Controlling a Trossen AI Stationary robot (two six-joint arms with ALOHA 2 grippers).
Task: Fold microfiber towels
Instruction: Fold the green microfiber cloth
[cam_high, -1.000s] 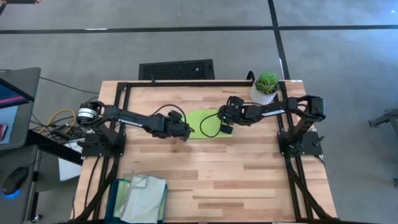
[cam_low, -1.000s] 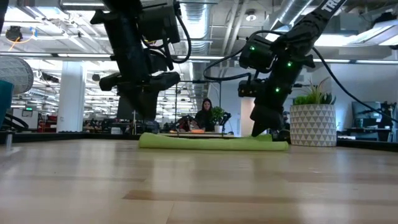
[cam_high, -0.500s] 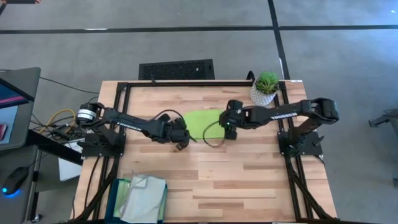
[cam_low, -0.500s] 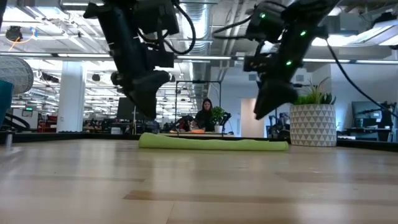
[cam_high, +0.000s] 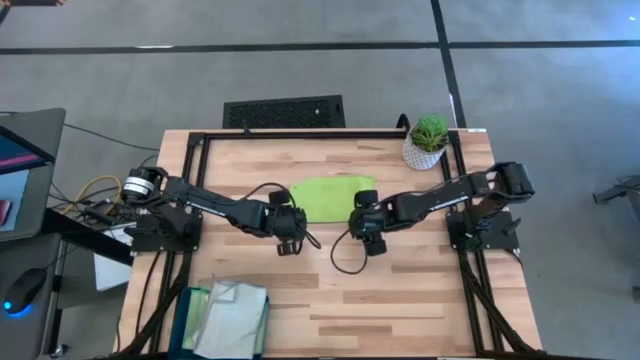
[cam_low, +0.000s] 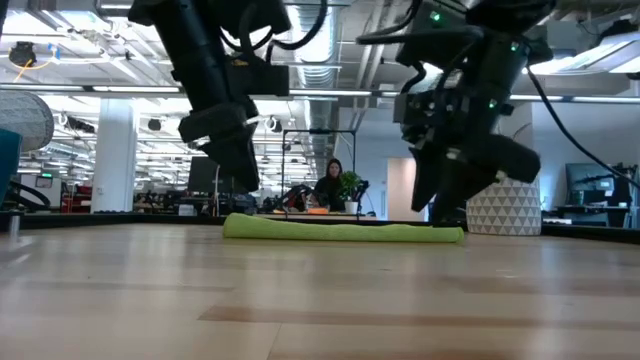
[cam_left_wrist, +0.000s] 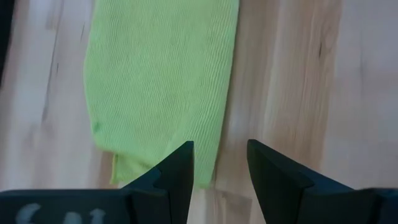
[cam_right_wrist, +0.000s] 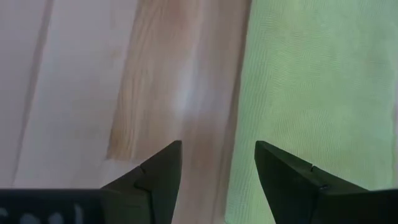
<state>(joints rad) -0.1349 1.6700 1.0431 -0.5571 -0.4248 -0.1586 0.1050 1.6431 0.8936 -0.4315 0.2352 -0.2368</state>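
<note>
A lime green towel (cam_high: 333, 197) lies folded flat on the wooden table at mid-far; it also shows in the low view (cam_low: 340, 231), the left wrist view (cam_left_wrist: 161, 81) and the right wrist view (cam_right_wrist: 317, 93). My left gripper (cam_high: 288, 238) is open and empty, above the table just near of the towel's left end (cam_left_wrist: 221, 168). My right gripper (cam_high: 368, 232) is open and empty, just near of the towel's right end (cam_right_wrist: 217, 171). The other towels lie in a teal bin (cam_high: 190, 318).
A potted plant (cam_high: 428, 140) stands at the far right, close to the right arm. The teal bin with its cloths sits at the near left corner. Bare wood stretches between the towel and the near edge. A person (cam_low: 328, 185) sits in the room beyond the table.
Both grippers have moved off the lime green towel's two ends and drawn back toward the table's near edge. The towel has stayed flat where it was, and more of it shows now.
</note>
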